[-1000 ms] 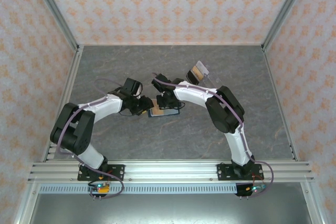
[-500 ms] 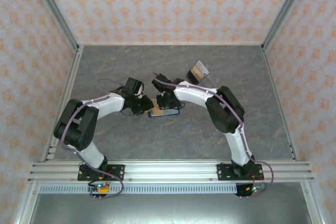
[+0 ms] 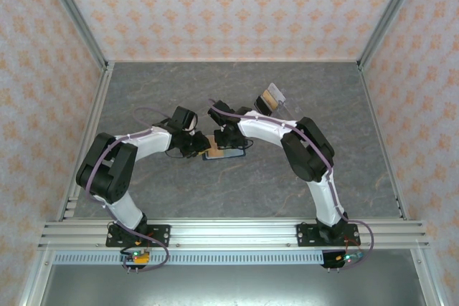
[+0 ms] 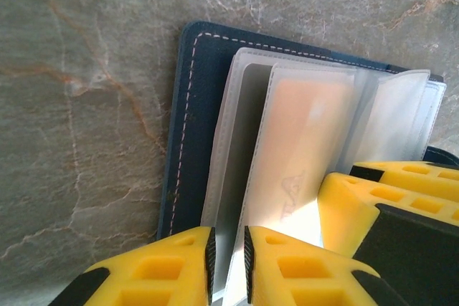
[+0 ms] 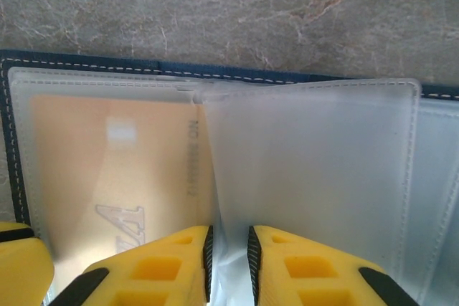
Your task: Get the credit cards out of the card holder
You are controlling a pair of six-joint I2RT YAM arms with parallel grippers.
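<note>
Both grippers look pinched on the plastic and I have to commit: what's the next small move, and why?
Probably ease the left gripper back along the table, away from the card holder. It pinches a pale sheet there, while the right gripper clamps a clear leaf; the orange card is sleeved.

Navy card holder [image 4: 188,105]; orange card [image 5: 107,155]; grey-veined table [image 3: 330,98].

The left arm [image 3: 147,141] and right arm [image 3: 267,128] share 1 build: glossy white links between bulky black joints, a thin purple-grey cable [image 3: 140,111] along each, and black base plates [image 3: 140,235] with small lit boards [image 3: 135,256] beside them. The left gripper [image 4: 228,252] and right gripper [image 5: 229,252] have yellow fingers [image 4: 301,266] with moulded rectangular pockets and black ribbed pads [image 4: 210,252].
</note>
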